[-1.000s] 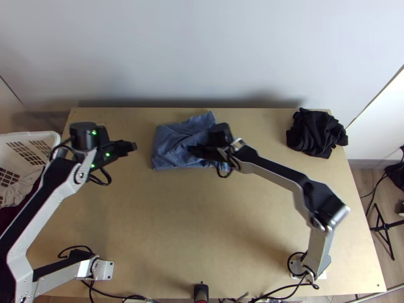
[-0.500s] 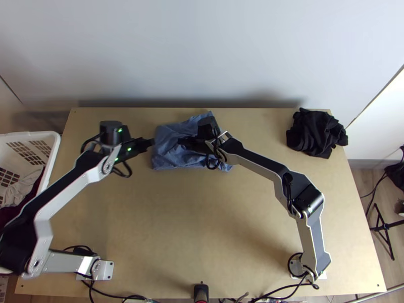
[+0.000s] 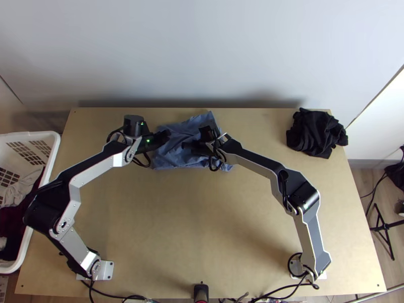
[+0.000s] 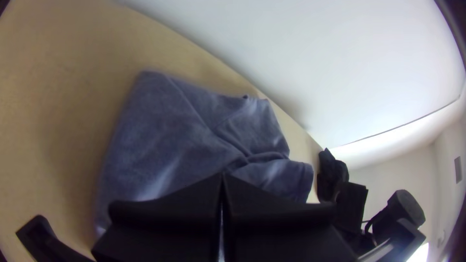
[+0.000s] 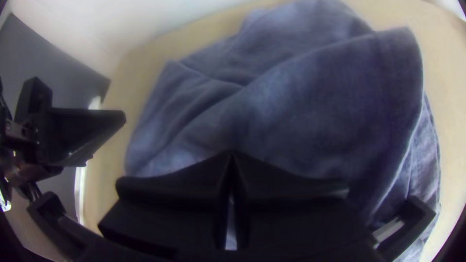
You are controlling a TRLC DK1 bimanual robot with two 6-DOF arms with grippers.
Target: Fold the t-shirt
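Though creased, the t-shirt (image 3: 174, 159) seems below the right end effector (image 3: 185, 146).

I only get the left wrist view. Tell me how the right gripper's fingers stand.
Observer: The fingers of the right gripper are together.
Operator: Describe the shirt's end near it.
Observer: There, a flap of the blue shirt lies over a lower layer that pokes out past its edge.
Operator: Now tell me what stands at the left side of the table.
Observer: A white basket with clothes in it.
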